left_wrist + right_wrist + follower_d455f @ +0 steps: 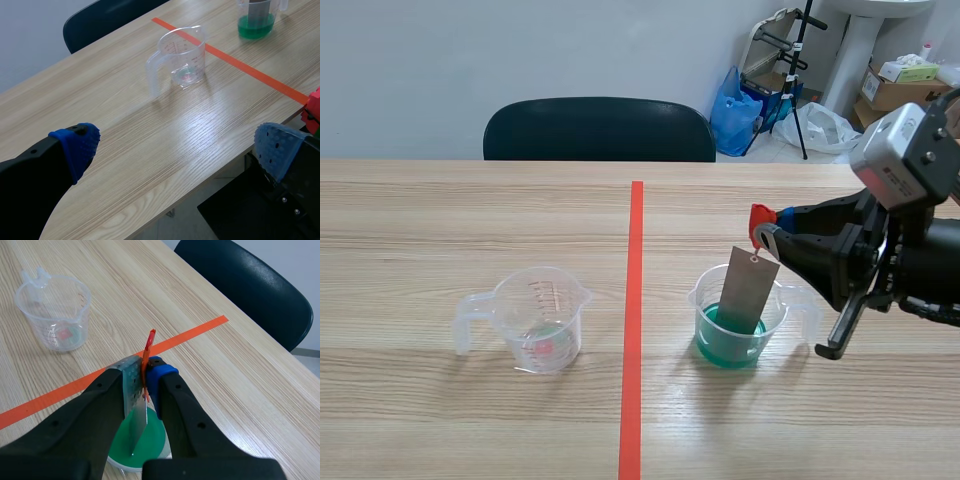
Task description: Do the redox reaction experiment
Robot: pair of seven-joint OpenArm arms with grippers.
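Pinching the red tab of a grey strip [748,292] dipped in green liquid [713,338] is the right pincer [145,376]; left pincer [177,146] spread.

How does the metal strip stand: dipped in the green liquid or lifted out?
Dipped in. The strip leans in the beaker, its lower end under the green liquid; the right gripper is shut on the red tab at its top.

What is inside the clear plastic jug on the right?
The clear plastic jug holds green liquid and the lower end of a flat grey metal strip, hung from a red tab pinched by the right gripper. Whether the strip touches the bottom is hidden by the liquid.
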